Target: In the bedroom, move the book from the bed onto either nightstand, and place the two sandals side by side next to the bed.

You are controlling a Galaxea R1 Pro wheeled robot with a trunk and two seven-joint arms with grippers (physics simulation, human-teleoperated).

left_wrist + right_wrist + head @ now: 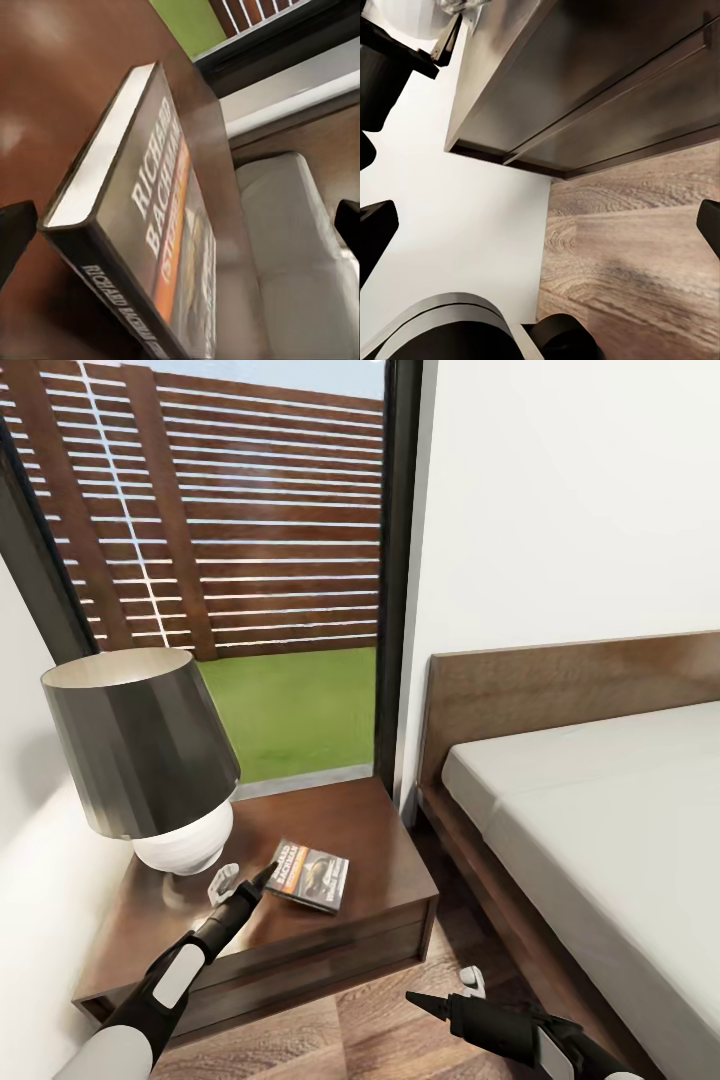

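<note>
The book point(310, 875) lies tilted on the nightstand point(385, 845), cover up, just right of the lamp base. My left gripper point(243, 878) hovers open at the book's left edge, touching nothing. In the left wrist view the book point(161, 210) lies close ahead on the nightstand top point(60, 67), with my two fingertips spread wide at either side of it. My right gripper point(442, 990) hangs open and empty low over the floor in front of the nightstand's right corner. The bed point(600, 810) stands to the right. The two sandals are out of view.
A lamp point(140, 745) with a dark shade fills the nightstand's left half. A tall window point(280, 560) is behind it and a white wall to the left. A narrow strip of wood floor point(400, 1030) runs between nightstand and bed. The drawer front point(607, 67) faces my right gripper.
</note>
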